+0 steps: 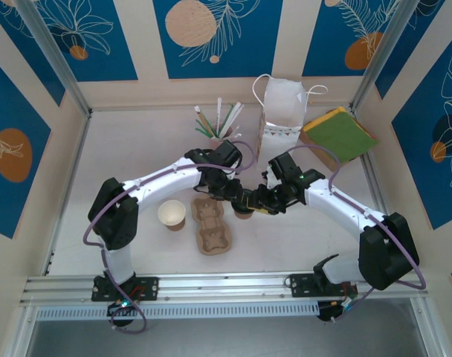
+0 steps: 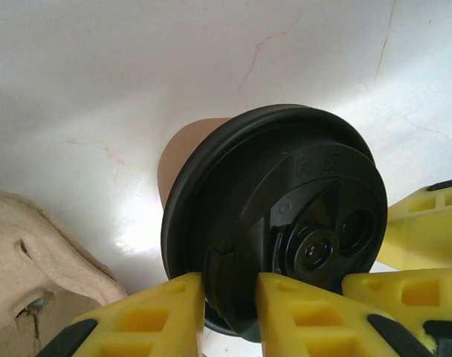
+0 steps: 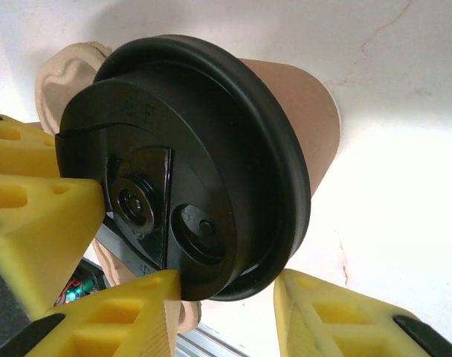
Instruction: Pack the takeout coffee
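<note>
The takeout coffee (image 1: 243, 213), a brown paper cup with a black lid (image 2: 278, 208), stands on the white table just right of the pulp cup tray (image 1: 212, 225). Both arms meet over it. My left gripper (image 2: 230, 312) pinches the near edge of the lid between its yellow fingers (image 2: 155, 316). My right gripper (image 3: 226, 312) straddles the opposite edge of the lid (image 3: 189, 163). One of its fingers (image 3: 133, 316) touches the lid. The other finger is against the rim, and this gripper is part shut. In the top view the two grippers (image 1: 237, 195) (image 1: 262, 201) hide most of the cup.
A lidless brown cup (image 1: 172, 214) stands left of the tray. A white paper bag (image 1: 282, 111), a holder of stirrers (image 1: 218, 123) and a green and yellow stack (image 1: 337, 134) sit at the back. The tray's edge (image 2: 33, 253) lies close beside the coffee.
</note>
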